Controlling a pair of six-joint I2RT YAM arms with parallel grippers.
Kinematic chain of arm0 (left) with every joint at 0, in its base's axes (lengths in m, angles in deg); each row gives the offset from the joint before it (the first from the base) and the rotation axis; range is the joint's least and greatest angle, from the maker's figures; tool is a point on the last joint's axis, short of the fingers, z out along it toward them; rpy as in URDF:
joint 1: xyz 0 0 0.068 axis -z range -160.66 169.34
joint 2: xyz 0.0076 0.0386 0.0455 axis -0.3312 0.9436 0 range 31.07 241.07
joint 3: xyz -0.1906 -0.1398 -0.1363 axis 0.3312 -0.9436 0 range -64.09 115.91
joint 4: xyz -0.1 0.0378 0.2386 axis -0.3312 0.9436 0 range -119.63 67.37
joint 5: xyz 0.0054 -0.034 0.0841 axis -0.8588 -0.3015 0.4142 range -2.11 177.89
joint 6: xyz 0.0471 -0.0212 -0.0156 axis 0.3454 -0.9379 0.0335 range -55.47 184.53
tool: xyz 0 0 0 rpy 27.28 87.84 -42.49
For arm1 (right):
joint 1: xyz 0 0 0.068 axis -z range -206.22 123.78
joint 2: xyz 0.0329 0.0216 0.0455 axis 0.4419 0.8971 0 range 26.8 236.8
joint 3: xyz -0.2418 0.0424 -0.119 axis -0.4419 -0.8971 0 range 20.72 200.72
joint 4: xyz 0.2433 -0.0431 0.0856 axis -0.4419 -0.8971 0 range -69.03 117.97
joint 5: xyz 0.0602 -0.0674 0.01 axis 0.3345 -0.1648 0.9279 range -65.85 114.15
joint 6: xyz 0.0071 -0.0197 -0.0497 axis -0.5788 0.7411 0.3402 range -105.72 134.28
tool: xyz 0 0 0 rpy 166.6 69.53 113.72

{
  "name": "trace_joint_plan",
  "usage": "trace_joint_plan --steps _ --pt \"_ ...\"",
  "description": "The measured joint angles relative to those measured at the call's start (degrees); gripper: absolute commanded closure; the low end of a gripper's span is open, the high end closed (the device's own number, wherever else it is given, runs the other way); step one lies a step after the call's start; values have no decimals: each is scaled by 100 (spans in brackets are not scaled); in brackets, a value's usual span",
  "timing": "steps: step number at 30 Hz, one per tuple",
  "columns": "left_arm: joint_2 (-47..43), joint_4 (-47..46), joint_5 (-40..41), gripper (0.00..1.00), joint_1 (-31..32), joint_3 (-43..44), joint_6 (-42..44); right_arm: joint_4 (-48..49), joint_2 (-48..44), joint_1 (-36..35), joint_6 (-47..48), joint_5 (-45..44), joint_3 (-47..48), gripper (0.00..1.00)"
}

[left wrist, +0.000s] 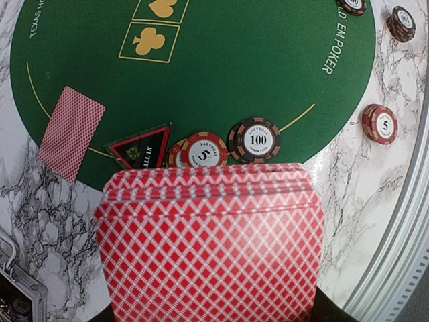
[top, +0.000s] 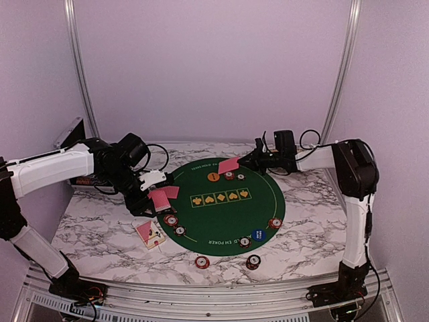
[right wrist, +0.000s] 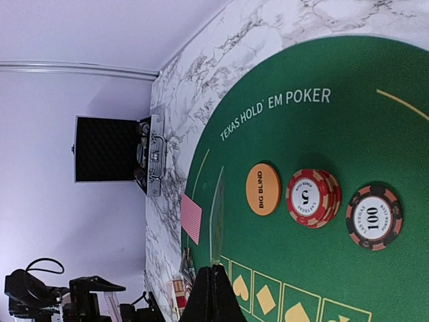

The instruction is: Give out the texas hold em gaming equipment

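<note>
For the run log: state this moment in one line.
left end effector: shut on deck | right end effector: shut on single card | over green mat, near orange button

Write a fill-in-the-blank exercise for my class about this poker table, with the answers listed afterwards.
1. The orange button on the green mat reads BIG ____.
2. The dark triangular marker reads ALL ____.
3. The dark chip beside the red chips shows the number ____.
4. The right gripper is shut on a single red-backed ____.

Missing words: BLIND; IN; 100; card.
</note>
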Motion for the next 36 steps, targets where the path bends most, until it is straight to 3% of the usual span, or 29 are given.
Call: trace_joint_plan --steps 10,22,24,27,36 --pt "0 0 -107 100 0 0 -20 -404 977 15 129 -74 1169 100" --pt "68 -2 -179 100 0 98 -28 -765 1626 20 310 -308 1808 100" --pt "125 0 -190 100 0 136 -39 -850 1631 20 417 -393 1845 92" --pt "203 0 -192 100 0 170 -59 -973 1620 20 605 -560 1875 88" --pt "249 0 -190 100 0 175 -85 -1495 1320 -9 1167 -1023 1871 54"
